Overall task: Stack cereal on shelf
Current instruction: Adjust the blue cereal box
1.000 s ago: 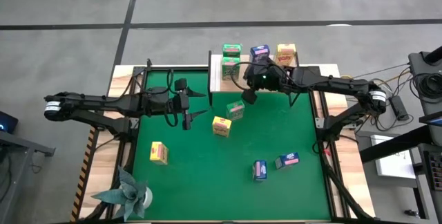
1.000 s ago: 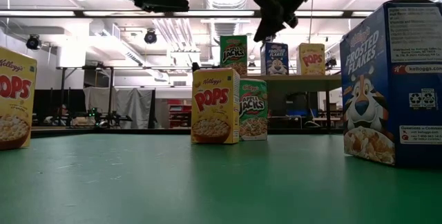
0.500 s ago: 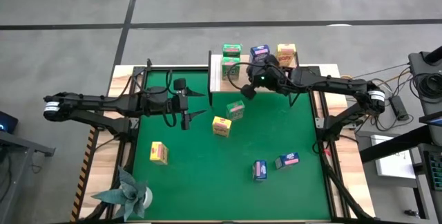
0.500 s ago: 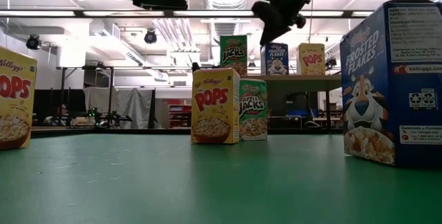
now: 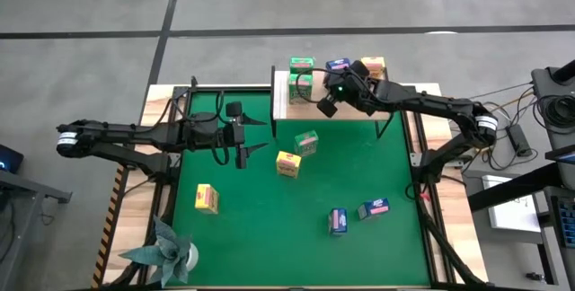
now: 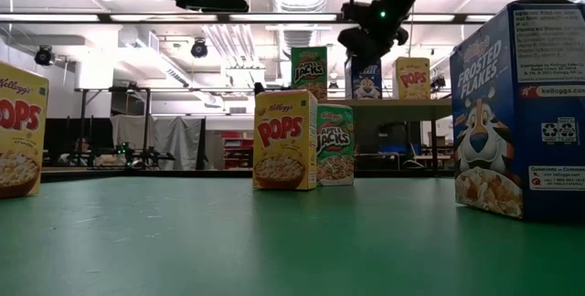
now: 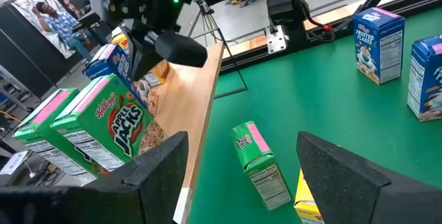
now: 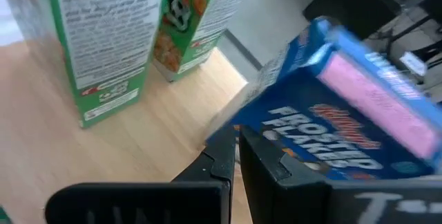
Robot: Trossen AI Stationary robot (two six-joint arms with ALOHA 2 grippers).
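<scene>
Green mat (image 5: 269, 228) | shelf (image 5: 305, 110): four boxes up | five left | right gripper (image 5: 327, 109) pressed together, empty, over shelf | left gripper (image 5: 243, 136) spread

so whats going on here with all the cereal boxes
The right pincer, shut and empty, hangs over the shelf beside a blue box. The shelf holds two green boxes, that blue one and a yellow one. Five more boxes wait on the green mat. The left pincer hovers open above the mat.
</scene>
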